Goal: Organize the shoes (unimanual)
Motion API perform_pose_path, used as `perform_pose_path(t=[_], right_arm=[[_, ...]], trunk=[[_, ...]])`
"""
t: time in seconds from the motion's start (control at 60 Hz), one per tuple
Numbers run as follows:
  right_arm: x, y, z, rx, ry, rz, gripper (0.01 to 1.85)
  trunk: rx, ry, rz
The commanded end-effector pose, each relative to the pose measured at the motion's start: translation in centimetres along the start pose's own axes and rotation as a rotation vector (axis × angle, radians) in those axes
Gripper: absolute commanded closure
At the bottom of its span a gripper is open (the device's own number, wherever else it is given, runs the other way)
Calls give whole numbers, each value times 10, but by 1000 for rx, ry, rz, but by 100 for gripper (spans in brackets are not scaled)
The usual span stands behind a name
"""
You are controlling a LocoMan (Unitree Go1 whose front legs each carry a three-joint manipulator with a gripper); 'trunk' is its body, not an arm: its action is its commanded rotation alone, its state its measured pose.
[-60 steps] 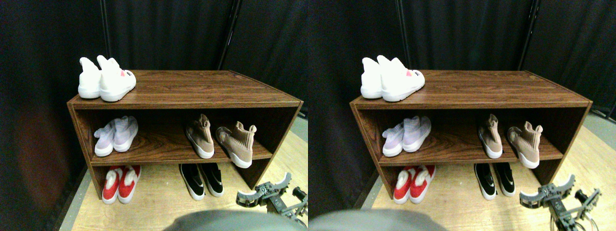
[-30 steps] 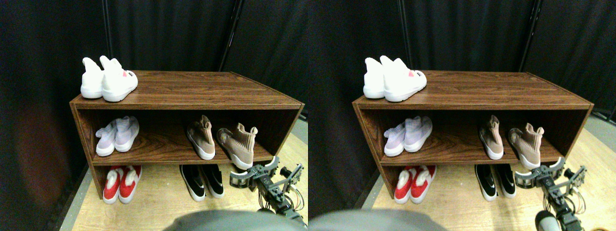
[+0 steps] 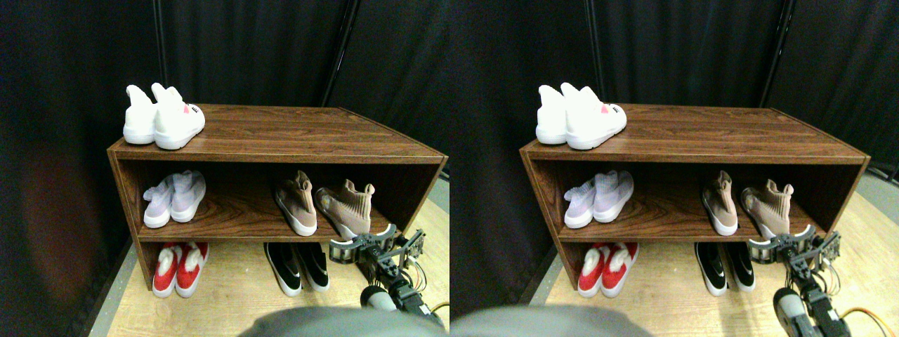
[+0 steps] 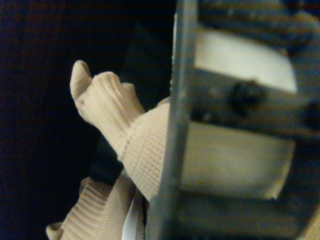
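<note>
The pincer (image 3: pixel 372 245) hangs at the middle shelf's (image 3: pixel 232 228) front edge, jaws spread, before the skewed tan shoe (image 3: pixel 345 209) near its right end. Close squarely on the knit collar.

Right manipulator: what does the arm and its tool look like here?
The tool is a dark grey, skeletal open-frame piece with curved prongs spreading to both sides and visible bolt heads. Behind it runs a slim black arm with a rounded light grey part near the bottom edge. Thin loose wires hang beside it, and an orange-yellow cable trails along the floor. The wrist view shows the same grey frame with dark screws.
</note>
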Motion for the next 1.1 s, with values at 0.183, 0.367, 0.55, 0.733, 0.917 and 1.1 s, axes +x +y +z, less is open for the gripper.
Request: perform_pose_path(t=[0.183,0.367,0.55,0.733,0.917,1.1], right_arm=[[9,3,3,-11,-18,27,35],[13,1,2,22,-20,14,29],[15,3,1,11,-17,6,34],[8,3,2,-22,-2,38,30],[-8,9,5,-31,5,61,25],[-29,12,14,-3,17,126,30]], trunk=[[-8,9,17],[-9,8,20],[-14,4,28],[-13,4,27],[-8,2,22],[-6,1,17]])
